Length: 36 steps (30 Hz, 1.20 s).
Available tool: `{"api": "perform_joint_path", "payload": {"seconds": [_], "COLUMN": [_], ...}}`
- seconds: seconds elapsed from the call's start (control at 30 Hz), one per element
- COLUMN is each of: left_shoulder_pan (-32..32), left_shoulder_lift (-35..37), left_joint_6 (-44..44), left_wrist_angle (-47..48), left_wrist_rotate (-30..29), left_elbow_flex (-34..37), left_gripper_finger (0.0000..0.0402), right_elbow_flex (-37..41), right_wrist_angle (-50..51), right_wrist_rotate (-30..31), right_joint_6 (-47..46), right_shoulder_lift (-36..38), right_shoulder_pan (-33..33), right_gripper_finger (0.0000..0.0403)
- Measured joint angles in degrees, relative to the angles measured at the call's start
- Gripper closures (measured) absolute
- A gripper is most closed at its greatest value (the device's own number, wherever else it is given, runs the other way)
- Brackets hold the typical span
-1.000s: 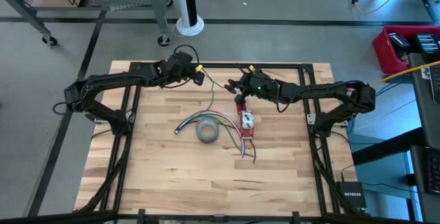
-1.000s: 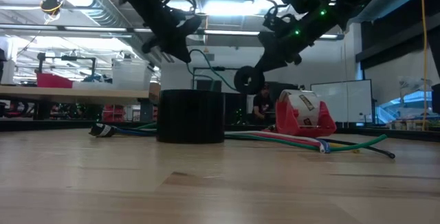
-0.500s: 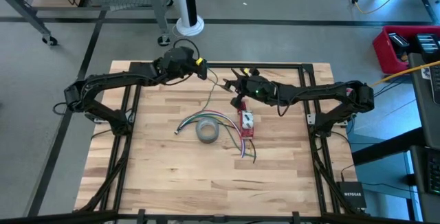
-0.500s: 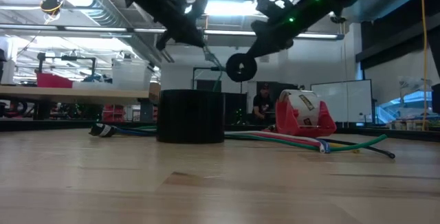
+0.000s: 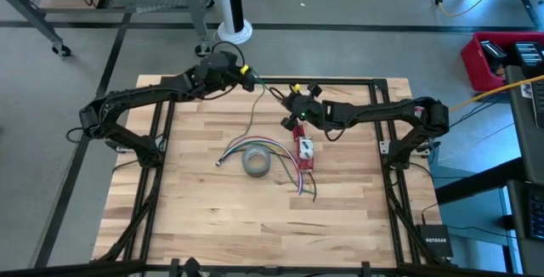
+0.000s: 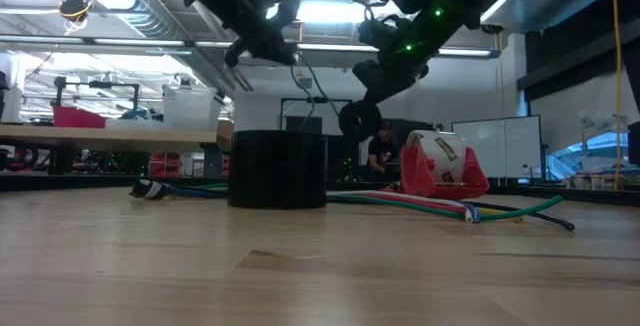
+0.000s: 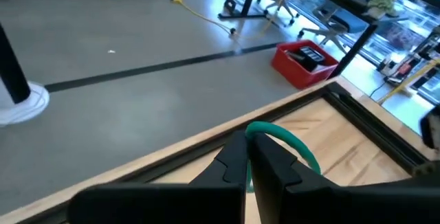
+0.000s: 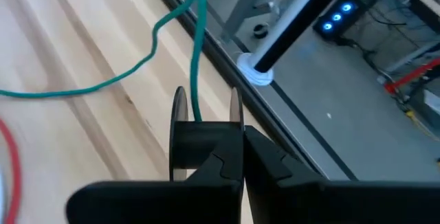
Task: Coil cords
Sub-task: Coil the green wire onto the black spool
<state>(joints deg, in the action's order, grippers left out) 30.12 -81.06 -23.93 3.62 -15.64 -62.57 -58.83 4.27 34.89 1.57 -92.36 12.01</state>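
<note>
Cord [image 5: 255, 117] pinched in closed left claw [image 5: 248, 76], running to spool [image 8: 206, 138] clamped by right claw [image 5: 293, 115]

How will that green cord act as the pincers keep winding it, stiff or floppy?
Likely floppy: the green cord bends and sags from the left pincer down to the table. Probably light, since a shut pinch by thin fingertips carries it. It may slip or unwind off the small spool if tension drops.
</note>
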Motion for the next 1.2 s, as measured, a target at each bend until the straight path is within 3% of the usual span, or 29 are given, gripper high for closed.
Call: {"api": "perform_joint_path", "payload": {"seconds": [0.27,0.57,0.97,1.2], "left_shoulder_pan": [-3.4,-10.22,-9.7,-13.11], "left_shoulder_lift": [0.0,0.0,0.0,-0.28], "left_joint_6": [-3.13,-4.37,-3.29,-3.49], "left_wrist_angle": [3.17,-1.44,-7.72,-7.65], "left_wrist_rotate": [2.79,5.46,4.94,5.61], "left_elbow_flex": [-0.02,-0.04,-0.07,-0.11], "left_gripper_finger": [0.0401,0.0401,0.0401,0.0401], "right_elbow_flex": [0.02,0.04,0.04,-0.1], "right_wrist_angle": [-1.03,-1.47,-1.5,-5.34], "right_wrist_rotate": [6.61,6.8,-4.24,-15.28], "right_joint_6": [0.23,-3.06,-10.06,-17.67], "right_shoulder_lift": [-0.04,-0.04,-0.03,-0.04], "right_shoulder_pan": [0.22,1.95,1.92,1.92], "right_gripper_finger": [0.04,0.04,0.04,0.04]}}
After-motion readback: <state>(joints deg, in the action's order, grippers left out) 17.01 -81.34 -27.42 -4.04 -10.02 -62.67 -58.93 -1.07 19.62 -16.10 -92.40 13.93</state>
